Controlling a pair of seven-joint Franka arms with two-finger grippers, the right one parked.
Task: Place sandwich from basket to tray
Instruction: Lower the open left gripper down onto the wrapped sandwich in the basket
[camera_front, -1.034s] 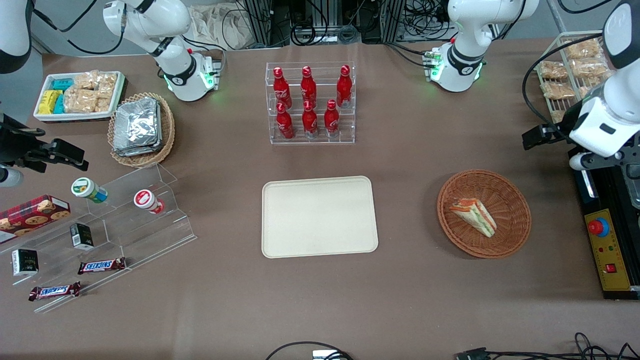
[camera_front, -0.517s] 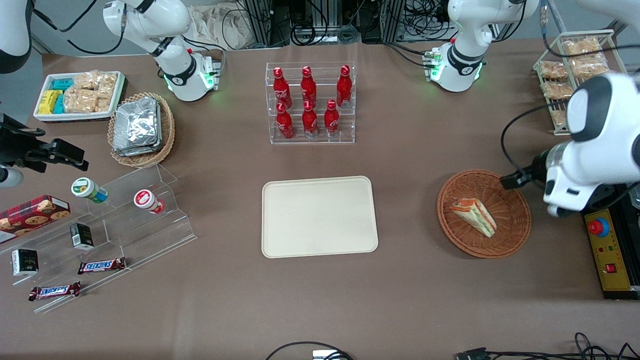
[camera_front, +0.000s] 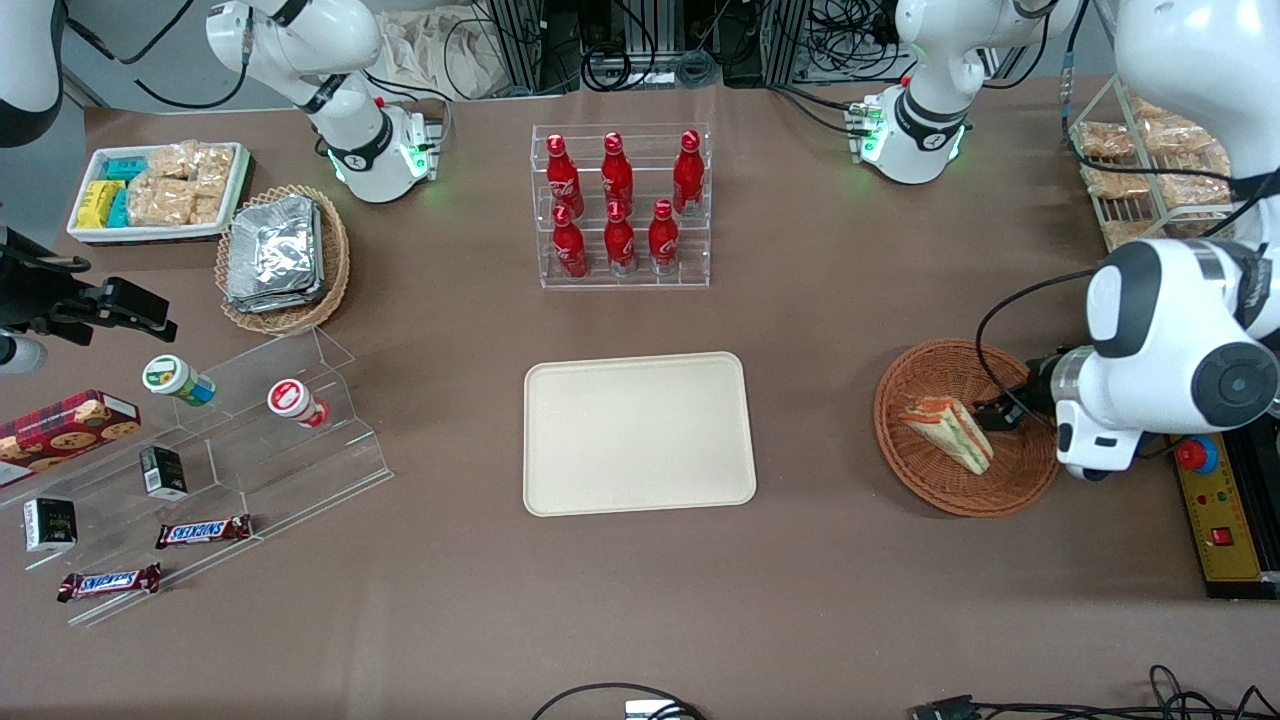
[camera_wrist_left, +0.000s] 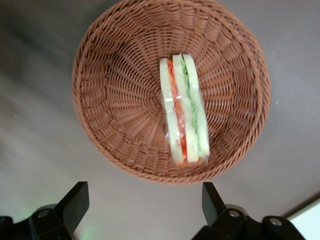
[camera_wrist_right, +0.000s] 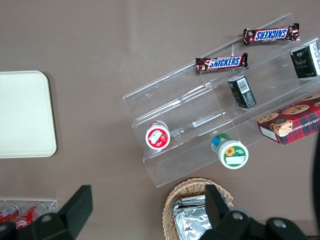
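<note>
- Cream-beige tray (camera_front: 639, 433) sits bare on the brown surface (camera_front: 820, 580), well apart from the basket and level with it.
- Reddish wicker basket (camera_front: 1012, 390) holds the sandwich (camera_front: 949, 431), lying on its side toward the rim nearest the tray.
- Left end effector (camera_wrist_left: 145, 210) hovers above the basket, fingers spread wide, holding nothing.
- Judged step: the approach; next it should centre over the sandwich's layered edge (camera_wrist_left: 183, 107), descend, and straddle the bread faces.

Overhead front view; 2 downward wrist views
</note>
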